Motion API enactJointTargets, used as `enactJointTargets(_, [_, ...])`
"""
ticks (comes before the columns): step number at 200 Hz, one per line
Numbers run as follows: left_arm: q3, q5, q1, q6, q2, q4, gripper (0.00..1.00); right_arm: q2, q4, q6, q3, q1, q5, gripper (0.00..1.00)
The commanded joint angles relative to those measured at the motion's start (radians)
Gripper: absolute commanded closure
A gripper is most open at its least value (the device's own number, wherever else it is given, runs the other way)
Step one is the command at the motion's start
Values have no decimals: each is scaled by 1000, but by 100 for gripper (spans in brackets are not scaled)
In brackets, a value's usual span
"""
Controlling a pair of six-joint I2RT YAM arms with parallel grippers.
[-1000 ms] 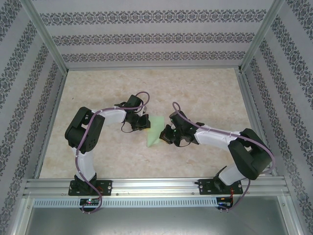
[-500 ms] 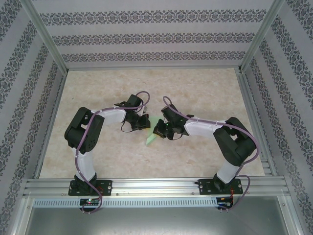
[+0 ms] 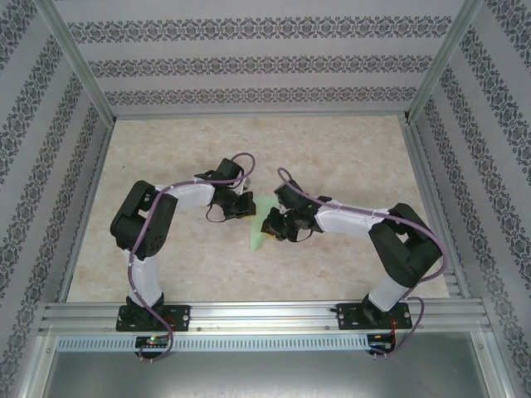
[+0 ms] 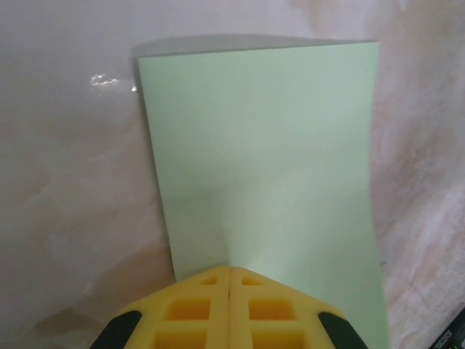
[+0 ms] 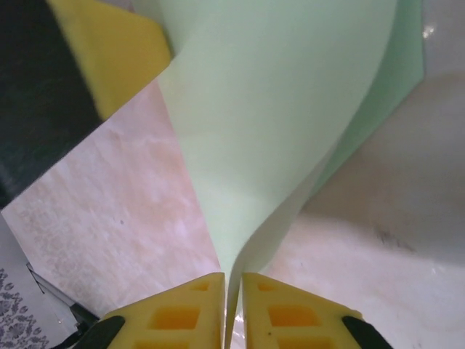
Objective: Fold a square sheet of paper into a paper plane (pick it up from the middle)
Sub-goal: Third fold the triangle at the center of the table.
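Observation:
The square sheet of paper [image 3: 260,225] is pale green and bent between my two grippers at the table's middle. My left gripper [image 3: 246,207] is shut on one edge of the sheet [image 4: 269,153], which spreads away from its yellow fingertips [image 4: 203,291]. My right gripper [image 3: 270,225] is opening around the opposite edge, the sheet [image 5: 276,109] rising between its yellow fingers [image 5: 280,305] in a curved fold. The left gripper's yellow finger [image 5: 109,51] shows at the upper left of the right wrist view.
The marble-patterned table [image 3: 332,157] lies inside an aluminium frame [image 3: 249,313] with patterned walls all round. Open tabletop stretches behind and to both sides of the grippers.
My right gripper has swung left toward the left gripper and then settled slightly nearer. The sheet has bent up into a narrower shape between the two grippers. The left arm has barely moved.

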Motion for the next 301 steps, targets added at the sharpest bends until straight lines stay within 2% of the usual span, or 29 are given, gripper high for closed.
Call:
enactJointTargets(1, [21,-15,-10,27,29,-20,97,-43,-52,11,-22,15,2,83])
enactJointTargets(87, [19,-47,-18,33,51,-42,99,-71,-18,61,-16,23,18,87])
enactJointTargets(148, [18,-83,-18,24,61,-52,100,-149,-51,87,-44,25,32,81])
enactJointTargets(194, [21,-72,-20,24,60,-48,100,-135,-29,92,-43,26,21,91])
enactJointTargets(264, [18,-65,-22,25,55,-49,100,-92,-12,91,-36,28,33,95])
enactJointTargets(301, [19,-61,-21,31,44,-46,100,-91,49,81,-45,20,61,100])
